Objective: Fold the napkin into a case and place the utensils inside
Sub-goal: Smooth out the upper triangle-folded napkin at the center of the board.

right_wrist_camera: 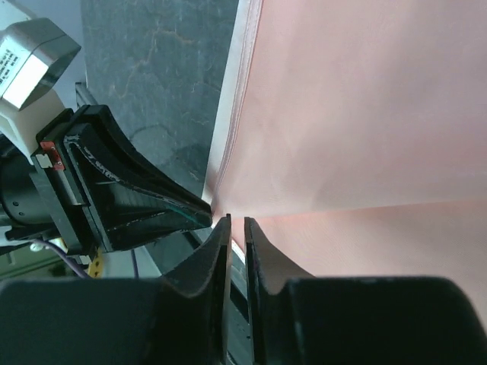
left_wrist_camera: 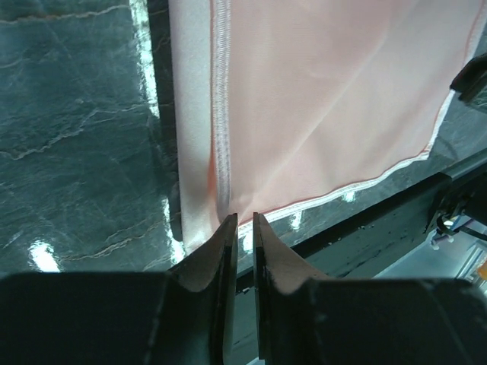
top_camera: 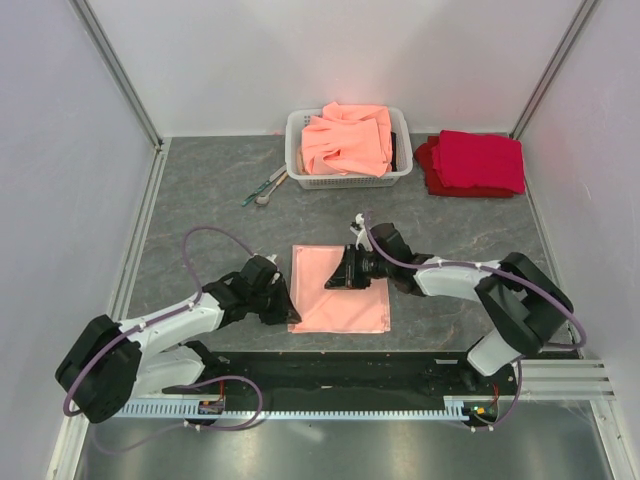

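Top external: no readable writing; the right wrist view shows a grey block [right_wrist_camera: 38, 53] on the left arm with small print, too fine to read. Table [top_camera: 200, 210] dark grey, marbled, glossy; white walls [top_camera: 300, 60] on three sides. Napkin [top_camera: 350, 305] flat at centre, near the arm bases; utensils [top_camera: 264, 188] well beyond its far-left corner, beside a white basket [top_camera: 345, 183] of salmon cloths [top_camera: 347, 140]; red cloths [top_camera: 475, 160] beyond its far-right corner. Left gripper [top_camera: 288, 312] low at the napkin's near-left corner, arm stretched along the table; jaws almost together, thin slit, tips at the hem; cannot tell if cloth is pinched. Right gripper [top_camera: 333, 282] over the napkin's left half, forearm reaching in from the right; jaws likewise a thin slit, tips a little above the cloth; grip not discernible.
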